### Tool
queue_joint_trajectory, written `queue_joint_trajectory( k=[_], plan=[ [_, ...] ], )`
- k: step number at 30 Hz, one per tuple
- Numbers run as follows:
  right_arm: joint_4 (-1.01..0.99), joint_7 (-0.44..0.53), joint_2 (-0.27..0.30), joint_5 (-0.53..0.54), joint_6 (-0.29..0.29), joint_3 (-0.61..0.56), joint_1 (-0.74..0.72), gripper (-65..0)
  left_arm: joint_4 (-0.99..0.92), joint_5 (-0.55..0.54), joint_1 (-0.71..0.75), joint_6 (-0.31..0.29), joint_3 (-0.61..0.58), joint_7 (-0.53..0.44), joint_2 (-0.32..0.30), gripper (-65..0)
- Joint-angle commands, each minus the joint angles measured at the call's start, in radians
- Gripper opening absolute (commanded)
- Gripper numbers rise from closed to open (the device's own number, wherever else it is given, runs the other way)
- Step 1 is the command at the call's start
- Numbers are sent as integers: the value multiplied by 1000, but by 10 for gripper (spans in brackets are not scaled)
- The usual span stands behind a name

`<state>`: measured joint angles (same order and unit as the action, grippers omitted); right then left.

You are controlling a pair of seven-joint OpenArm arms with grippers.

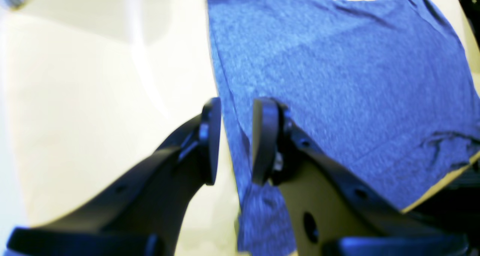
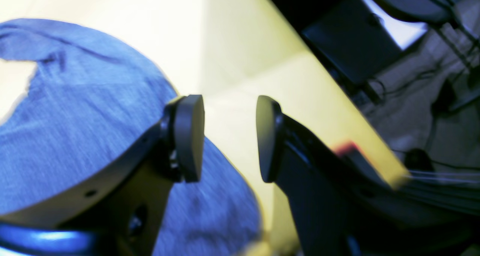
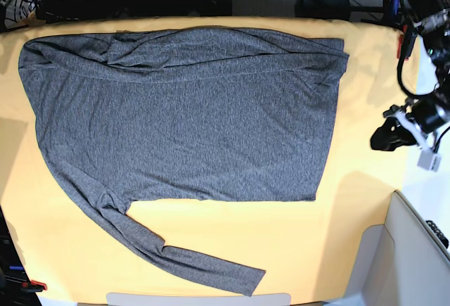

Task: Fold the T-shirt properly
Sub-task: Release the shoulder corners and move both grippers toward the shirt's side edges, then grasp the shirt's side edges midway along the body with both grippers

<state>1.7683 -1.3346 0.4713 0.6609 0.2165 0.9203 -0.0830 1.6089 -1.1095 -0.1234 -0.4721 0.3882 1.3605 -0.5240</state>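
One sleeve is still out: the T-shirt (image 3: 190,116) lies spread flat across the bench (image 3: 337,243), its far sleeve folded in along the top edge and the near sleeve trailing loose toward the front edge. By my reckoning the fold has barely begun, and the step in hand is taking hold of an edge to bring it over.

My left gripper (image 1: 235,141) is released, its jaws parted with nothing between them; neither pad touches the cloth. To do this well I should close only once the hem sits deep between the pads, so that I pinch both layers and not a single ply that would slip out on the lift.

My right gripper (image 2: 229,138) is also released, holding nothing, with one jaw over the cloth and the other over bare bench just past the shirt's rounded edge. I should set it squarely onto that edge before closing.

The lift should be low and even with both arms together, or the knit will drag and wrinkle. In the base view the left arm (image 3: 415,119) shows, at the bench's side, clear of the shirt, and part of the right arm at the top left corner.
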Motion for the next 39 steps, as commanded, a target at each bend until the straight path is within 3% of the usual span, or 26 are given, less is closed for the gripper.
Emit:
queue_joint_trajectory(
  k=[1, 6, 9, 11, 17, 22, 26, 28, 30, 39],
  plan=[
    [15, 59, 7, -26, 1, -36, -47, -423, -25, 2, -63, 0, -22, -23, -22, -503],
    [-6, 275, -79, -323, 1, -300, -176, -423, -284, 84, -273, 0, -143, -54, -18, -503],
    [-117, 425, -115, -513, 1, -473, -265, -423, -474, 113, -381, 0, -216, -151, -17, -502],
    [-253, 502, -141, -585, 1, -539, -340, -423, -606, 144, -450, 0, -278, -235, -17, -501],
    [-775, 591, -164, -560, 1, -577, -633, -423, -1017, 222, -643, 0, -456, -499, -17, -443],
    [-1059, 591, -162, -573, 1, -573, -825, -423, -1267, 223, -740, 0, -455, -600, 32, -414],
    [-1131, 591, -181, -568, -4, -571, -886, -423, -1349, 225, -740, 25, -404, -660, 81, -414],
    [-1131, 591, -194, -571, -4, -570, -886, -423, -1363, 222, -740, 126, -400, -686, 97, -414],
    [-1132, 591, -197, -573, -4, -574, -883, -423, -1364, 222, -734, 178, -400, -714, 110, -414],
    [-1128, 593, -197, -570, 1, -574, -795, -423, -1366, 225, -732, 181, -406, -731, 140, -414]
  ],
)
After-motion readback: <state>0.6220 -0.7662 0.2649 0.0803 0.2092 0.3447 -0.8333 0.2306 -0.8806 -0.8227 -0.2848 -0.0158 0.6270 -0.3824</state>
